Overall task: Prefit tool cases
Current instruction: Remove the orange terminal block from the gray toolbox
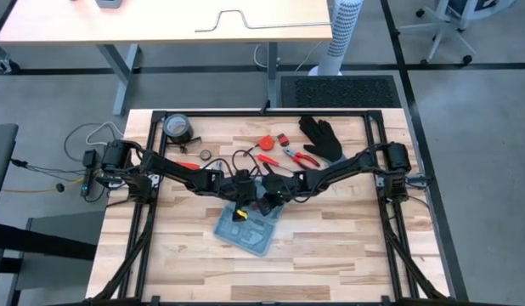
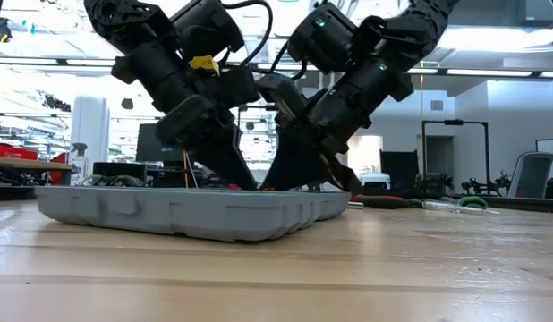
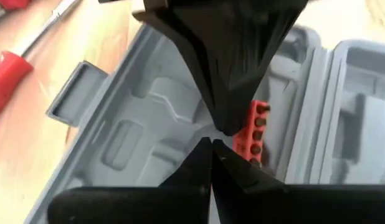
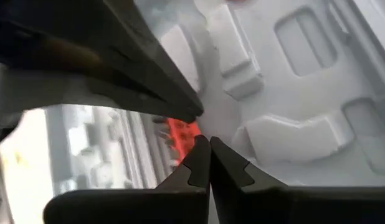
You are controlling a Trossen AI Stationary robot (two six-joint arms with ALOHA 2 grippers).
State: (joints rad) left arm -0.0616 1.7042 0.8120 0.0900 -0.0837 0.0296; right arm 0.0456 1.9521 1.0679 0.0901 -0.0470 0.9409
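Light-blue tool case lay open beneath both grippers; left gripper and right gripper, fingers pressed together, met tip-to-tip over its slots on the wooden table.

Overhead looks straight down, low camera sits at tabletop level, wrist cameras close; all share the open case.

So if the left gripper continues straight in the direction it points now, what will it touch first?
Probably the red bit holder in the open tool case; the left gripper, fingers shut, points at it, though depth is unclear.
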